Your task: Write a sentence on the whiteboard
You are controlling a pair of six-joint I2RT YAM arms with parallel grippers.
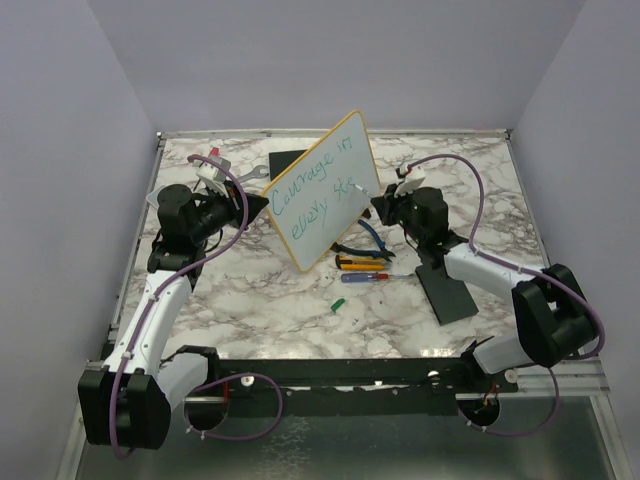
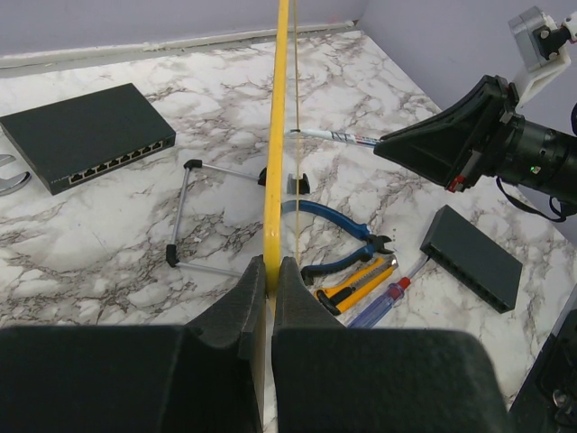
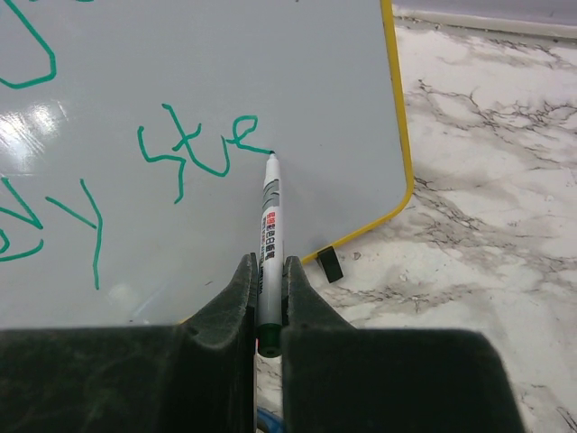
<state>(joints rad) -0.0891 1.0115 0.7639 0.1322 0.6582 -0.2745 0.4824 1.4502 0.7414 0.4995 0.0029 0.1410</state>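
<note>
The whiteboard, white with a thin yellow rim, stands tilted on edge at mid-table. In the left wrist view it shows edge-on as a yellow strip. My left gripper is shut on its rim, at the board's left side. The sentence is teal cursive in two lines, reading "Courage in every ste". My right gripper is shut on a white marker. The marker's tip touches the board just after the "e" of "ste". The right gripper sits at the board's right side.
A black network switch and a wire stand lie behind the board. Blue pliers, a yellow utility knife and a screwdriver lie below it. A second black box, a green cap and a wrench are also on the table.
</note>
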